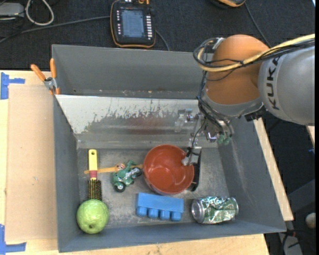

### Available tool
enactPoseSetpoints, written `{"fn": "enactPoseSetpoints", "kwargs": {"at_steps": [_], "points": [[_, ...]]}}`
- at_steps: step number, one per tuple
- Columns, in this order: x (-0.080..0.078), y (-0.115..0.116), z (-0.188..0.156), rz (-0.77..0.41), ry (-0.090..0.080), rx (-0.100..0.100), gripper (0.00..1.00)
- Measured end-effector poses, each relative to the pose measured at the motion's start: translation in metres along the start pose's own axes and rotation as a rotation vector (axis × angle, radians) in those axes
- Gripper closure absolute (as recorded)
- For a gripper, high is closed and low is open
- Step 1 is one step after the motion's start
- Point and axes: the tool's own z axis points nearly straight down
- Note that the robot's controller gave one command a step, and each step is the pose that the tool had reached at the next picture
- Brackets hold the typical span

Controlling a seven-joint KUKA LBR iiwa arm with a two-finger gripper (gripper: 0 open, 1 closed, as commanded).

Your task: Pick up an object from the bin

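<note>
Pincer [192,166] sits at red bowl's [162,174] right rim (wide or narrow, I cannot tell).

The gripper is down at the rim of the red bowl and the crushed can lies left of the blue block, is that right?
No. The camera view shows the crushed can to the right of the blue block, not left. The gripper is at the rim of the red bowl.
</note>
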Motion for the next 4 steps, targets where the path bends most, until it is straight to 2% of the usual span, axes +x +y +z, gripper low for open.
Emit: {"fn": "enactPoseSetpoints", "kwargs": {"at_steps": [1, 2, 3, 4], "points": [[-0.001, 0.0, -0.005, 0.001, -0.008, 0.0, 0.0], [-0.009, 0.016, 0.101, -0.449, -0.008, 0.001, 0.0], [0.018, 0.026, 0.064, -0.498, -0.009, 0.0, 0.0], [0.03, 0.029, 0.092, -1.007, -0.007, 0.0, 0.0]]}}
